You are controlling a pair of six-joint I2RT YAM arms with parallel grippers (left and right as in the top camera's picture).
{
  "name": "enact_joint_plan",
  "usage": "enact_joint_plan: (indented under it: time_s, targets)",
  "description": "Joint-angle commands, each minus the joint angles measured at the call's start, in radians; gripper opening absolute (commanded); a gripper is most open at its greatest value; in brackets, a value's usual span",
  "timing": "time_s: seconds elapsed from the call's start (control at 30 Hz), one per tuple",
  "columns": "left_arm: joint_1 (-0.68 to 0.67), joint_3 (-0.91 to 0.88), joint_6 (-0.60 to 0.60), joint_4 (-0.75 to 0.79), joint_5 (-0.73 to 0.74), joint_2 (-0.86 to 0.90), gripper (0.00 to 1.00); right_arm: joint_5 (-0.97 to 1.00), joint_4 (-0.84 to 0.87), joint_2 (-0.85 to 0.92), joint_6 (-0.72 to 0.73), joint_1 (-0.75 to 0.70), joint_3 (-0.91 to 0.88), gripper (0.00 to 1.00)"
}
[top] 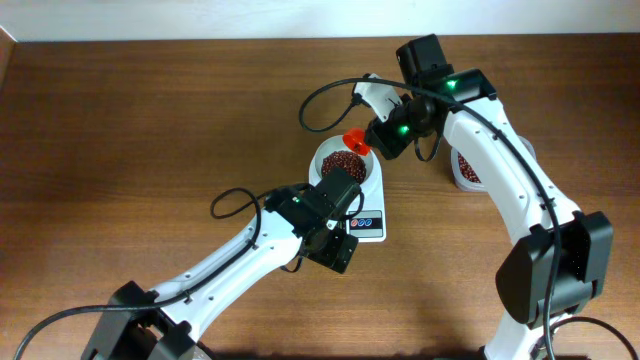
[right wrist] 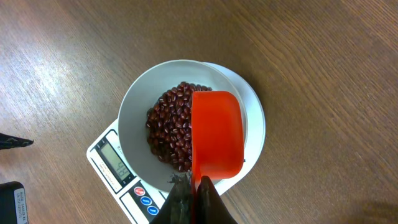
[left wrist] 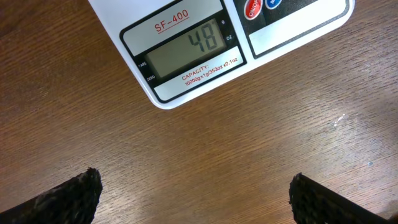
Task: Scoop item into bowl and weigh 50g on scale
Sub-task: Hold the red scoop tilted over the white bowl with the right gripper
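The white bowl [top: 330, 152] stands on the white scale [top: 372, 225] and holds a heap of dark reddish-brown beans [top: 342, 160]. In the right wrist view the bowl [right wrist: 134, 106], the beans [right wrist: 169, 124] and the scale [right wrist: 112, 163] show from above. My right gripper [right wrist: 196, 194] is shut on the handle of an orange scoop [right wrist: 216, 134] held over the bowl's right side; no beans show in it. It also shows overhead [top: 356, 141]. My left gripper [left wrist: 196, 186] is open and empty over bare wood just in front of the scale [left wrist: 186, 46], whose display reads 48.
A clear tub of beans [top: 468, 170] stands to the right of the scale, mostly hidden by my right arm. My left arm [top: 250, 250] reaches in from the lower left and covers the scale's front left corner.
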Motion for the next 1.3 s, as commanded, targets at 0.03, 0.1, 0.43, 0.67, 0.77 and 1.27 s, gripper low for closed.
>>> enact_joint_plan:
  time_s: [0.03, 0.1, 0.43, 0.67, 0.77, 1.27]
  targets:
    - [-0.003, -0.006, 0.002, 0.001, -0.01, -0.01, 0.99, 0.008, 0.0, -0.033, 0.007, 0.008, 0.022, 0.04]
    - [-0.003, -0.006, 0.002, 0.001, -0.01, -0.01, 0.99, 0.009, 0.0, -0.033, 0.007, 0.008, 0.022, 0.04]
    - [-0.003, -0.006, 0.002, 0.001, -0.01, -0.01, 0.99, 0.008, 0.001, -0.033, 0.007, 0.008, 0.022, 0.04]
    - [-0.003, -0.006, 0.002, 0.001, -0.01, -0.01, 0.99, 0.008, -0.038, -0.055, 0.04, 0.008, 0.08, 0.04]
    - [-0.003, -0.006, 0.002, 0.001, -0.01, -0.01, 0.99, 0.008, -0.046, -0.056, 0.04, 0.008, 0.083, 0.04]
    - [-0.003, -0.006, 0.002, 0.001, -0.01, -0.01, 0.99, 0.024, -0.097, -0.056, -0.019, 0.028, 0.083, 0.04]
